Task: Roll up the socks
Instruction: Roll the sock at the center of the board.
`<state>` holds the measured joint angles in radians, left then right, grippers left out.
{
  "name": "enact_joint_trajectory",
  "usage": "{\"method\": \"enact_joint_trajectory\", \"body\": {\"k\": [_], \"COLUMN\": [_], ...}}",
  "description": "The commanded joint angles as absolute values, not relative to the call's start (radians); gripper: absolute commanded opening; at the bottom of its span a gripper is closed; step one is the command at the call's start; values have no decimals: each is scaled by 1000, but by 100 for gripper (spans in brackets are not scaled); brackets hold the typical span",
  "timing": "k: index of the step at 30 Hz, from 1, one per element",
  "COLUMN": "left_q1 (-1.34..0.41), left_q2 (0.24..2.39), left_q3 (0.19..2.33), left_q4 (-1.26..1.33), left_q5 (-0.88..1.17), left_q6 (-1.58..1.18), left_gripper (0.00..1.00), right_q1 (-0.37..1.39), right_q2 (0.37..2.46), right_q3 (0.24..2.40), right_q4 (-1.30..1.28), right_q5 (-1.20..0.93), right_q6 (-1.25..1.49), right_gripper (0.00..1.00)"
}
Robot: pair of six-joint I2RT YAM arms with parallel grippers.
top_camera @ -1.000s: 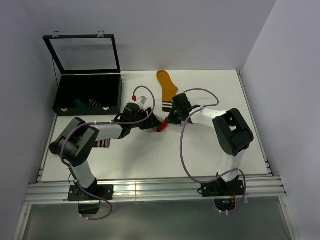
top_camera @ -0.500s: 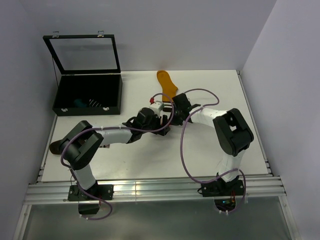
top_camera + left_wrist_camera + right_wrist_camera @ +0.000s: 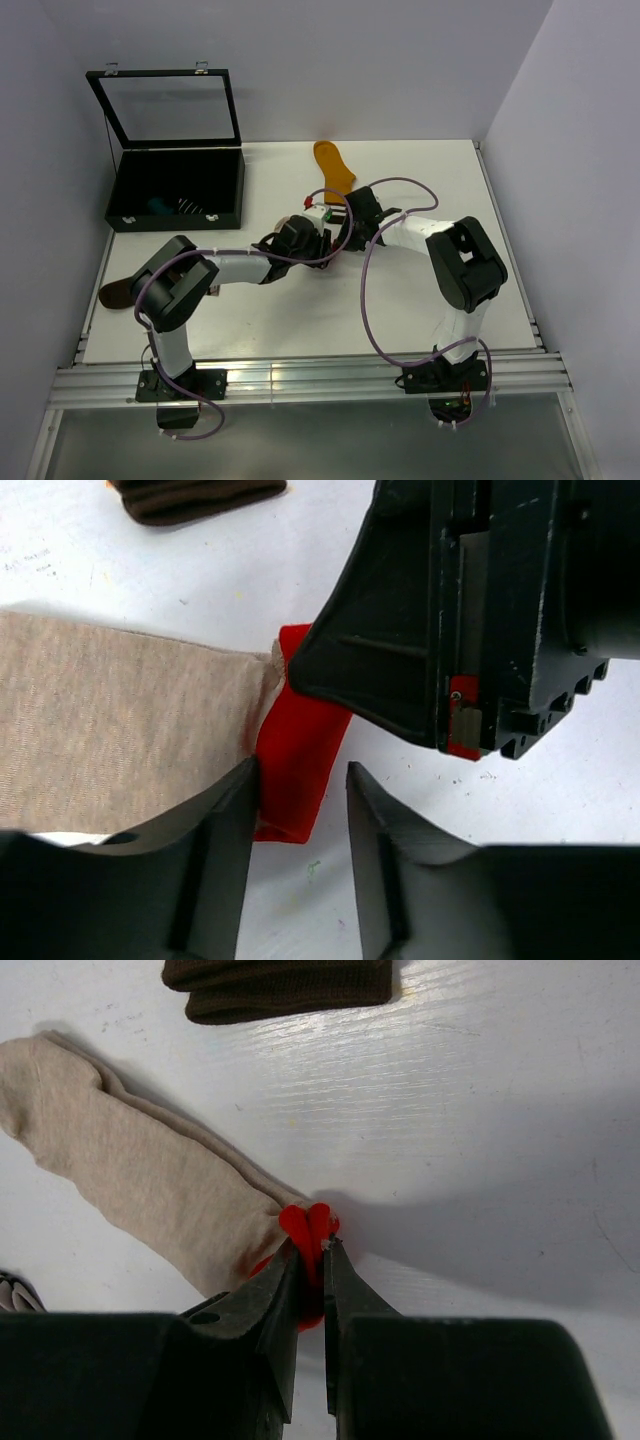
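Table (image 3: 500, 250): white, walled on three sides.

Case (image 3: 175, 222): black, far left corner, glass lid (image 3: 170, 105) standing open. Inside, against the front wall, a teal sock (image 3: 158, 207) and a striped sock (image 3: 190, 207) lie side by side (both too small to tell more).

Mustard sock (image 3: 334, 165): flat at the far middle, long axis running far to near, rounded end toward the back wall, near end passing under my right arm.

Beige sock (image 3: 140, 1190): mid-table between my two arms, flat, plain oatmeal knit with a red end (image 3: 310, 1225). In the right wrist view it runs from upper left down to my fingers, red end leading.

Brown sock (image 3: 280, 985): dark, at the table's left edge, apart from the beige one.

Right gripper (image 3: 310, 1270): pinched tight on the red end, which bunches up between the jaws.

Left gripper (image 3: 298, 810): narrowly parted, the red end between its fingers, not clamped.
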<state>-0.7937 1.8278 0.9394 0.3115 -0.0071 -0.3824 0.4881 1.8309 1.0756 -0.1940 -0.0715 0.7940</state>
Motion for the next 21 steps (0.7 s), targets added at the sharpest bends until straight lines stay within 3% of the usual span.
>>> {"method": "enact_joint_trajectory", "body": {"k": [1, 4, 8, 21], "left_q1": [-804, -811, -810, -775], "left_q2": [1813, 1796, 1804, 1884], "left_q3": [960, 963, 983, 1052], "left_q4": [308, 261, 180, 8], "left_q5": [-9, -9, -9, 167], "left_q6": [-394, -423, -489, -618], "left_gripper": [41, 29, 1, 0], "right_q1": [485, 482, 476, 466], "right_q2": [1815, 1816, 1813, 1810], "right_q3": [1112, 1115, 1109, 1095], "right_q4": [-221, -232, -230, -206], "right_q5": [-61, -51, -45, -51], "right_q6": [790, 802, 825, 856], "right_gripper": [0, 0, 0, 0]}}
